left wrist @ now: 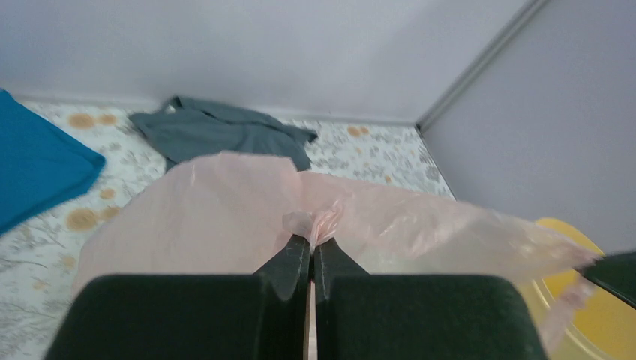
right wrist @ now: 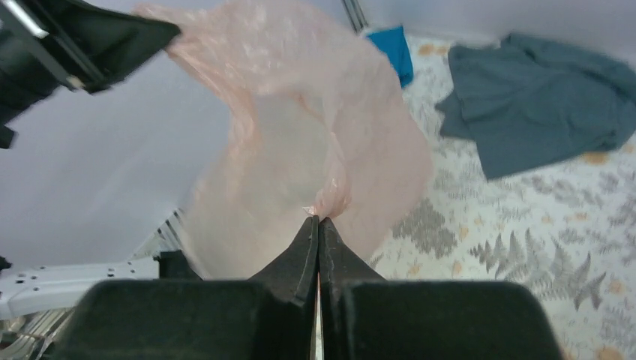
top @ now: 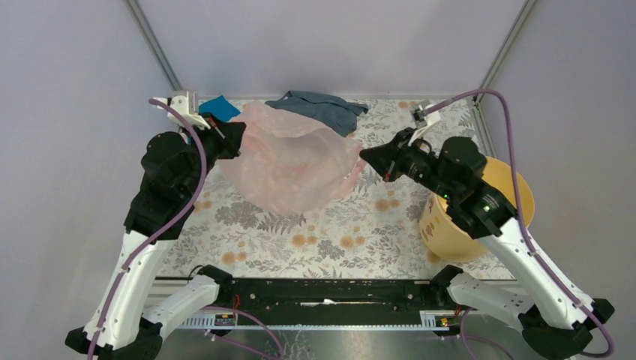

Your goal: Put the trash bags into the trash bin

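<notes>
Trash bag held up, bin (partly hidden)

From above, my right arm covers much of the trash bin; the trash bag hides the grey cloth partly, at the bench's far edge.

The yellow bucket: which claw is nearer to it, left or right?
Right. The right claw pinches the pink bag just left of the yellow bucket; the left claw pinches its opposite edge, much farther left.
</notes>
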Tool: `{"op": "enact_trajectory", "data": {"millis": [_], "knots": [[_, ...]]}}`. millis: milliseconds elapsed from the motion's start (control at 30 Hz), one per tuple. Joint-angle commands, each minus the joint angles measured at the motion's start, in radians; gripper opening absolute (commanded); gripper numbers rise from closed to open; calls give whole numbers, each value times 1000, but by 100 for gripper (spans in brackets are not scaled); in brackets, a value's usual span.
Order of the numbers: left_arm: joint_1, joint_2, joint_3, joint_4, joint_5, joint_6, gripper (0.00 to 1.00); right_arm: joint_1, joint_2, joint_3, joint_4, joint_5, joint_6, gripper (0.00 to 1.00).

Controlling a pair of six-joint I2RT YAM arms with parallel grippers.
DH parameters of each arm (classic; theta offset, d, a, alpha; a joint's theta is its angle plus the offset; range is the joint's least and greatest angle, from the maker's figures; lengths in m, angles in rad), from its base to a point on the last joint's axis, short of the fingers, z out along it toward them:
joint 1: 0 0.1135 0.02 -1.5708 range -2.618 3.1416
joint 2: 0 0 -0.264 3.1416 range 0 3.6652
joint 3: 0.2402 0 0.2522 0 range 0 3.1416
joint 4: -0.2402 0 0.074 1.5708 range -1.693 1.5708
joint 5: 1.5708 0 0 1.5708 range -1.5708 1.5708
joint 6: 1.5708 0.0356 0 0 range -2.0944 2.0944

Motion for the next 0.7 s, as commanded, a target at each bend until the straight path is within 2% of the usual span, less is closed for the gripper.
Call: {"op": "enact_trajectory", "data": {"millis": [0, 67, 133, 333, 467, 533, 600, 667], "knots": [[2, -32, -100, 56, -160, 50, 0, 3, 84, -132, -48, 5, 49, 0], [2, -53, -139, 76, -190, 65, 0, 3, 86, -162, -30, 1, 60, 2], [2, -66, -178, 97, -221, 83, 0, 4, 99, -161, -39, 14, 60, 10], [2, -68, -282, 146, -293, 105, 0, 4, 157, -78, -167, 43, 20, 52], [6, -65, -327, 163, -284, 119, 0, 3, 115, -38, -288, 122, -12, 79], [6, -55, -337, 157, -270, 115, 0, 3, 86, -2, -361, 164, -25, 90], [7, -48, -349, 160, -242, 110, 0, 3, 56, 40, -434, 230, -36, 98], [8, -42, -348, 155, -226, 108, 0, 3, 31, 100, -520, 291, -47, 100]]}}
